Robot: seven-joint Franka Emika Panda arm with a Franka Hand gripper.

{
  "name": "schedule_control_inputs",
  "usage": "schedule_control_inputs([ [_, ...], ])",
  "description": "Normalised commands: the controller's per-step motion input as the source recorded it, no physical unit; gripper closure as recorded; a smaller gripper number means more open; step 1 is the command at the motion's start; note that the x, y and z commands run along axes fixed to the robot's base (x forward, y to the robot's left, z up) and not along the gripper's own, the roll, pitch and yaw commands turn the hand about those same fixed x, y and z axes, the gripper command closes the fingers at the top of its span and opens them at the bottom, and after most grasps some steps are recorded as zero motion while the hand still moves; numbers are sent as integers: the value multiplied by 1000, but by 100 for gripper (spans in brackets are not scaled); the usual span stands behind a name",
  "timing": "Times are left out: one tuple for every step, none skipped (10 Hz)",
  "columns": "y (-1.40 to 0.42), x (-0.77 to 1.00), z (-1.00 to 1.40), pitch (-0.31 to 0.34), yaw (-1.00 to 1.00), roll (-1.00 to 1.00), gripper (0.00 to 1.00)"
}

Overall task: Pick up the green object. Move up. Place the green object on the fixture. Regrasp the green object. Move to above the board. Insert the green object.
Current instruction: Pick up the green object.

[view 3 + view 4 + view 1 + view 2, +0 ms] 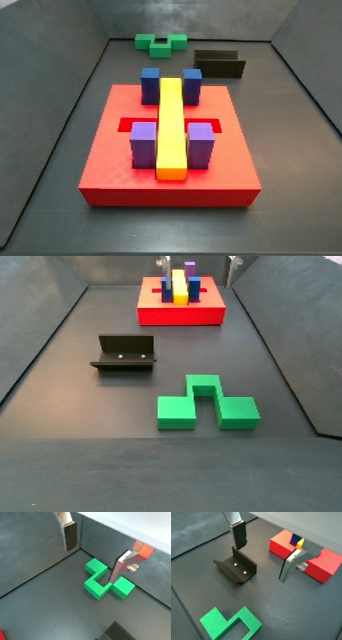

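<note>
Lying flat on the dark floor, the green object (203,403) is seen untouched, its notch open to one side, near the fixture (124,353) but apart from it. The gripper (93,549) is held above the floor with its fingers (69,536) spread wide and nothing between them; in a wrist view the green piece lies below the gap. The board (170,150) rests well away, carrying blue posts (191,84), purple posts (143,143) and a yellow bar (171,125).
</note>
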Motion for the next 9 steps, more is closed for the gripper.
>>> schedule_control_inputs([
  [146,0,-763,10,0,246,0],
  [489,-217,-577,10,-89,280,0],
  [491,-400,-523,106,-217,191,0],
  [320,-551,-777,70,-326,86,0],
  [186,-489,-1000,17,-311,0,0],
  [0,-117,-1000,0,-86,-17,0],
  [14,0,-1000,0,0,0,0],
  [166,120,-663,4,0,3,0],
  [420,454,-411,11,63,0,0],
])
